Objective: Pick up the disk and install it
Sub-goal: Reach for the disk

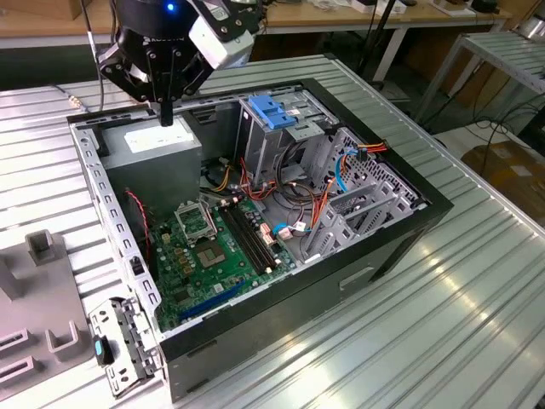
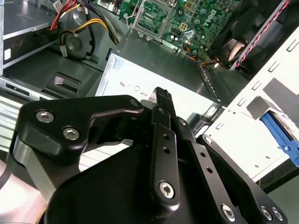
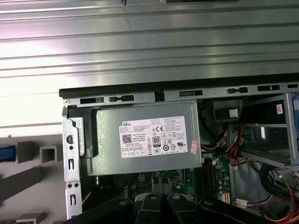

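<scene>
**Claw** (image 1: 166,118): clenched. The black fingers (image 2: 161,122) are pressed together with nothing between them.

**Beneath the claw:** power supply box (image 1: 153,146), flat grey sheet metal with a white sticker, seated in the chassis corner.

**Edges:** the black chassis rim (image 3: 140,87) runs just beside the claw. Outside it is the ribbed metal table (image 1: 443,281).

**Open room:** past the box, over the green motherboard (image 1: 200,256). Farther off stands the upright metal cage (image 1: 264,146) with a blue plastic handle (image 1: 271,111).

**Disk:** position cannot be told.

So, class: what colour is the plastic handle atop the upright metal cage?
The plastic handle is blue, clearest in the exterior view.
</scene>
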### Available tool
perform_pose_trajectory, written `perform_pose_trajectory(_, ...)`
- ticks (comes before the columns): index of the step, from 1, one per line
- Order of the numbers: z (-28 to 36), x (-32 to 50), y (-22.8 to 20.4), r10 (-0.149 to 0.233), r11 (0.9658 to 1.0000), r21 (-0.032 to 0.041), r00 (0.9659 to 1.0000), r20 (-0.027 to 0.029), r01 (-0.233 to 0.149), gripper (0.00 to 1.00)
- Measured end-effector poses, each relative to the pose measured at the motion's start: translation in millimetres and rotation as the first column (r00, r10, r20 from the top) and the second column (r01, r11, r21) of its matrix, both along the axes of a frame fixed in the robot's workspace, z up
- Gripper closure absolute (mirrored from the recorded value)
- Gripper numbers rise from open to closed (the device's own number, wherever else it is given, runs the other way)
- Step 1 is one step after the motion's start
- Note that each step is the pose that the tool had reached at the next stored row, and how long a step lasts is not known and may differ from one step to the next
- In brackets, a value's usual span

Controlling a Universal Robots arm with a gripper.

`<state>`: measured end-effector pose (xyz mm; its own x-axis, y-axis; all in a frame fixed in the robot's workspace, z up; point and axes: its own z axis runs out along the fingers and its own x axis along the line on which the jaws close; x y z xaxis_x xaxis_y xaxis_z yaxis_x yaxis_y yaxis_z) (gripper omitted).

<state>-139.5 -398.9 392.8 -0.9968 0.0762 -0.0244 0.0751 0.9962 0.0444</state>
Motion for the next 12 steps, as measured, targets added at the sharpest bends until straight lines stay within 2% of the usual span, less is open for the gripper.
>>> perform_pose_trajectory(4,-0.4,-6.6,0.0,0.0,1.0,0.0001,1.0,-0.0001,0.0,0.89)
perform_pose_trajectory(12,-0.7,-12.3,0.0,0.0,1.0,0.0001,1.0,-0.001,0.0,0.89)
